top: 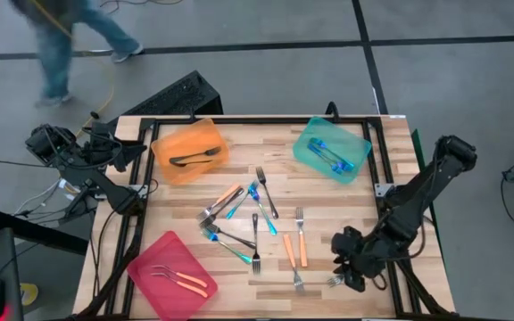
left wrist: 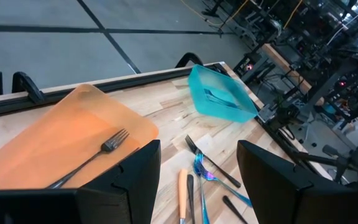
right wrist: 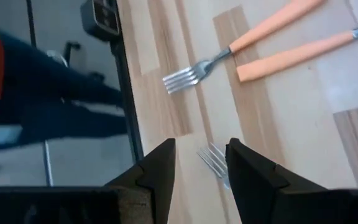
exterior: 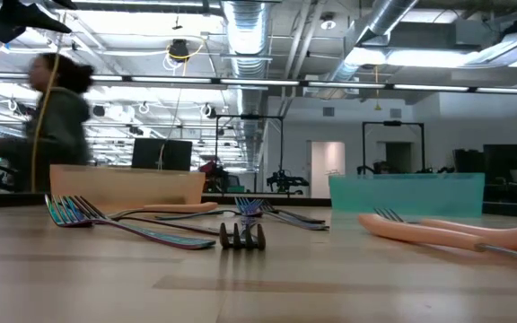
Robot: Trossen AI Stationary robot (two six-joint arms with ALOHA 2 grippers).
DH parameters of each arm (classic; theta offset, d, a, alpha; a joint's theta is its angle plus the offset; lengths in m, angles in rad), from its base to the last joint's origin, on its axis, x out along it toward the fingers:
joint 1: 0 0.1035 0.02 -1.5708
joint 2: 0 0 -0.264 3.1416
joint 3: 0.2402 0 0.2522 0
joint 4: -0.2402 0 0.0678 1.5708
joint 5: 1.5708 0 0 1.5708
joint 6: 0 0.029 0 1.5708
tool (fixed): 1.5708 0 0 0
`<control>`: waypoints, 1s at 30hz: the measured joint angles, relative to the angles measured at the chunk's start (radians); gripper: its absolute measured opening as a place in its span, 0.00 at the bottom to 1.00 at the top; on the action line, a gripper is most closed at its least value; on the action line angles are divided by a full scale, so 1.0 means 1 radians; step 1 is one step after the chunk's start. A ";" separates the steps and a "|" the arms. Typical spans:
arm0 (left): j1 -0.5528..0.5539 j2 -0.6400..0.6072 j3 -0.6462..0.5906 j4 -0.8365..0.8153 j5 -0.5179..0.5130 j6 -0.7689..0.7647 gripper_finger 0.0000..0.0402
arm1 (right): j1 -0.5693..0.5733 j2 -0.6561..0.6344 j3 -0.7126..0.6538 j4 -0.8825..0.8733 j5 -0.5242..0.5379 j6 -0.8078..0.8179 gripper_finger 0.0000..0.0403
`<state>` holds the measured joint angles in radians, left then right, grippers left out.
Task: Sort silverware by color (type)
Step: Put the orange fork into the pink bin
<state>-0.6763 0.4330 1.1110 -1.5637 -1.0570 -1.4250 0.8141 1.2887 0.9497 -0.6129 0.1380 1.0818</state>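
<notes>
Listing table contents, one moment.

Table: pale wood planks, dark rail round the edge.

Orange tray: far left of the table; two dark forks lie in it (the left wrist view shows it too).

Teal tray: far right; blue forks inside, count unclear.

Pink tray: near left corner; two orange forks inside.

Loose pile: mid-table, between the trays; mixed blue, dark and orange forks, some crossing one another.

Orange pair: two orange forks side by side, right of the pile, tines pointing opposite ways (also seen at).

Lone fork: near right edge, just beside the right gripper; only its tines show in the right wrist view, between the fingers and below them.

Right gripper: low over the near right edge, fingers apart, nothing held, touching the fork or not: cannot tell.

Left gripper: at the far left edge beside the orange tray, fingers wide apart, empty.

Person: walking on the floor beyond the far left corner (blurred in the low view).
</notes>
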 joint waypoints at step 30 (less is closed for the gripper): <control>0.000 0.000 0.000 -0.001 -0.049 0.015 0.49 | 0.038 0.412 0.080 -0.197 -0.259 -0.414 0.62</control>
<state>-0.6765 0.4328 1.1110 -1.5650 -1.1061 -1.4101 0.8516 1.7011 1.0294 -0.8097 -0.1211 0.6680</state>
